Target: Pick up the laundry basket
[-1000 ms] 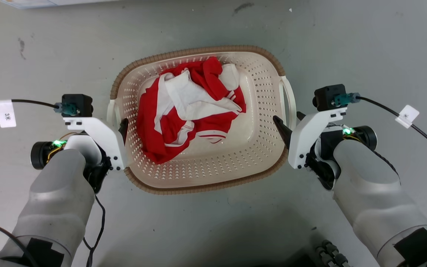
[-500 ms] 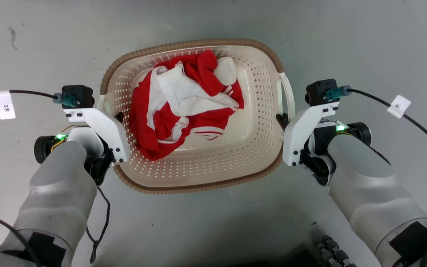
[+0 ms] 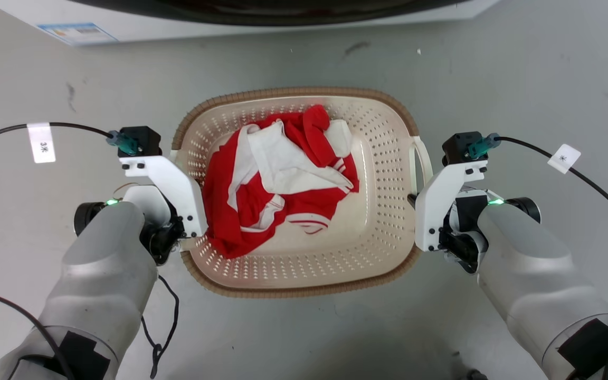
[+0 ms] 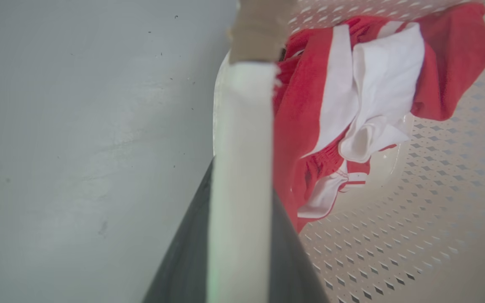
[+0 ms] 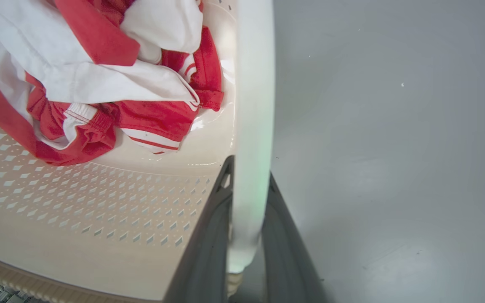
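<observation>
Cream laundry basket (image 3: 388, 211) clamped on both sides

We see it between our arms, a crumpled red-and-white garment (image 3: 283, 184) inside. Our left gripper (image 4: 242, 181) pinches the left handle (image 4: 242, 122) between dark fingers; our right gripper (image 5: 249, 168) pinches the right handle (image 5: 253, 84).

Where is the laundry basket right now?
Centre of the head view: the laundry basket, red-and-white clothes inside, between the left claw and right claw, each closed on one of its white side handles.

Left gripper (image 4: 242, 176) clamped, right gripper (image 5: 249, 168) clamped
</observation>
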Motion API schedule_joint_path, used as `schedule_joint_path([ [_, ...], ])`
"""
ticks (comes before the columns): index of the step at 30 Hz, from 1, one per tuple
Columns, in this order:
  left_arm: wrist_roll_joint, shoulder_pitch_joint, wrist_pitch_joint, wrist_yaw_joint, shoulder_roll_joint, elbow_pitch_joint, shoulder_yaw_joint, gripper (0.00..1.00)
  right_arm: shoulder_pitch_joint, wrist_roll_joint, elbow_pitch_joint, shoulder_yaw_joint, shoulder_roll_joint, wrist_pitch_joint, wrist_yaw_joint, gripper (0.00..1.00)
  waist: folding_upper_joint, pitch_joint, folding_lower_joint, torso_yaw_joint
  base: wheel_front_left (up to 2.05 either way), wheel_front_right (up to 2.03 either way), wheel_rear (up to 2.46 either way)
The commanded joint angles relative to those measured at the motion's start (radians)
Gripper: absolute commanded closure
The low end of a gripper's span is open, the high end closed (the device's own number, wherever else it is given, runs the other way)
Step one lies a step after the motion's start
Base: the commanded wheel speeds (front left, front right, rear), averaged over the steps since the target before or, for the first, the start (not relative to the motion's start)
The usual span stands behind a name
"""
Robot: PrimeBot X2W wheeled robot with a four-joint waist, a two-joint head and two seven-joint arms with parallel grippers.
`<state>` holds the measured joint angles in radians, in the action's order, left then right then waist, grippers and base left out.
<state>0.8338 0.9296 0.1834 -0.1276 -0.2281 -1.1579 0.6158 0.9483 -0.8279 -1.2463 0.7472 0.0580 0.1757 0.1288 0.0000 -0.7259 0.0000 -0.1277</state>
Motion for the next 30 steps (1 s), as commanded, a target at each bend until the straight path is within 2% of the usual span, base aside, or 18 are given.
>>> schedule_joint_path([
  [1, 0.022, -0.006, 0.017, -0.007, 0.027, 0.018, 0.013, 1.00, 0.001, -0.010, -0.007, 0.007, -0.014, 0.030, 0.004, 1.00, 0.0000, 0.073, 0.0000, 0.028, 0.00, 0.00, 0.00],
  [18, 0.171, -0.083, 0.201, -0.009, 0.030, 0.025, 0.092, 1.00, -0.031, -0.062, -0.037, 0.007, 0.003, 0.258, 0.004, 1.00, 0.0000, 0.341, 0.0000, 0.068, 0.00, 0.00, 0.00],
  [30, 0.240, -0.119, 0.250, -0.009, 0.020, 0.009, 0.123, 1.00, -0.066, -0.070, -0.042, -0.025, 0.021, 0.408, 0.003, 1.00, 0.0000, 0.475, 0.0000, 0.068, 0.00, 0.00, 0.00],
])
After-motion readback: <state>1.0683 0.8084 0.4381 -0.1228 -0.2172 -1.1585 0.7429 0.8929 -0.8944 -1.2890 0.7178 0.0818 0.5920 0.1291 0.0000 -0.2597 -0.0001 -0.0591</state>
